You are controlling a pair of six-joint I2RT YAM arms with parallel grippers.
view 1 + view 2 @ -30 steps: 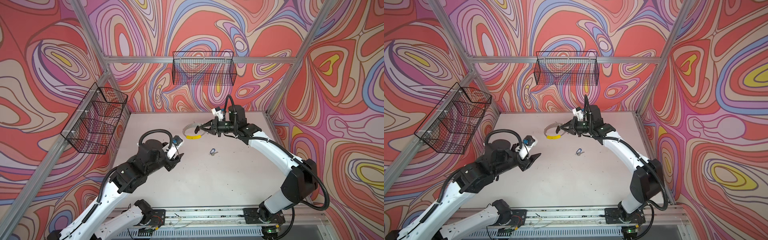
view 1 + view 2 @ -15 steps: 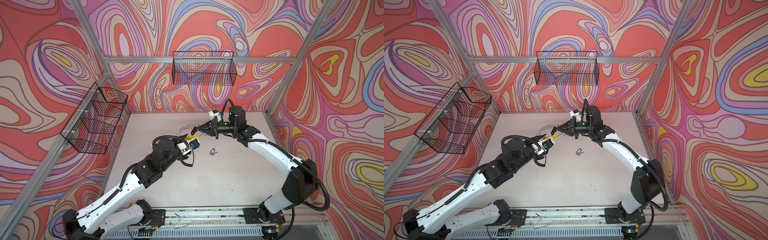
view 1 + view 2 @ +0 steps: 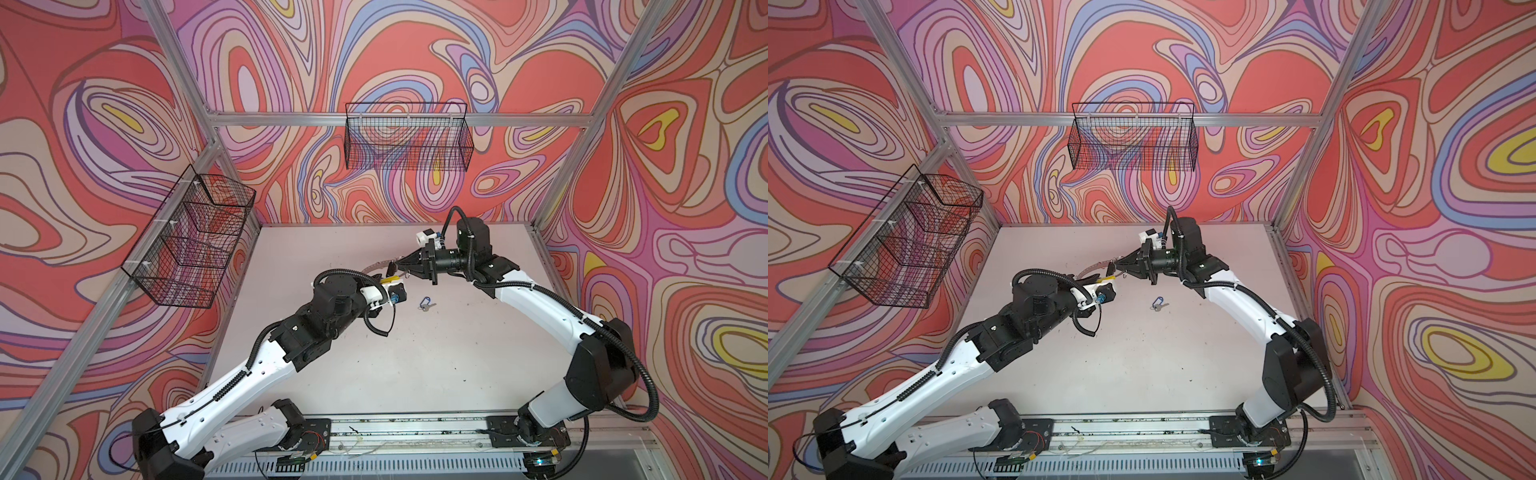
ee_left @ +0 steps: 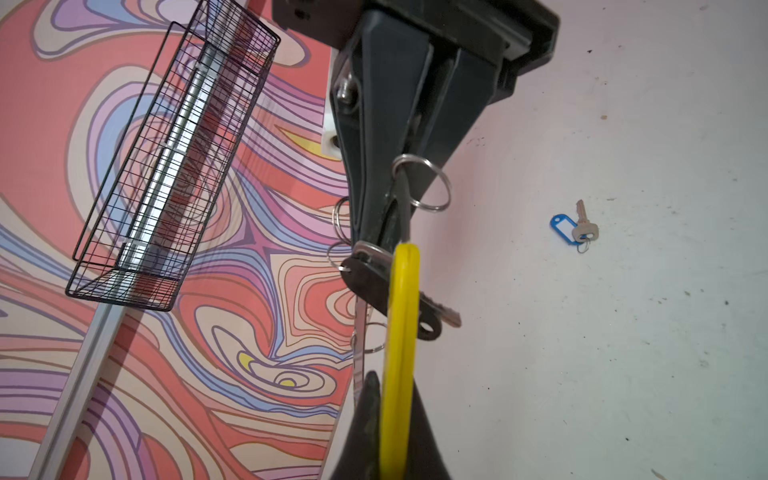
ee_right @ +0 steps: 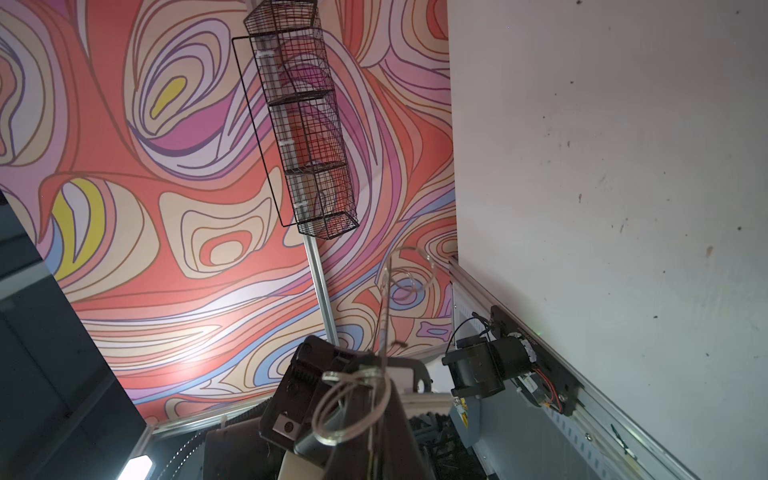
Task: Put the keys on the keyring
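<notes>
The keyring, a thin grey hoop with a yellow segment, hangs above the table between both arms. My right gripper is shut on its grey band, with small wire rings dangling around the fingers. My left gripper is shut on the yellow segment. One of the keys, with a black tag, hangs against the hoop by the right fingertips; whether it is threaded on I cannot tell. The other key, with a blue tag, lies on the table.
A black wire basket hangs on the back wall and a divided one on the left wall. The pale table is ringed by aluminium frame posts, with the arms' base rail along its front edge.
My left arm swung in from the left to the keyring, and its gripper went from open to shut on the yellow segment. The right arm shifted only slightly, still holding the hoop.
</notes>
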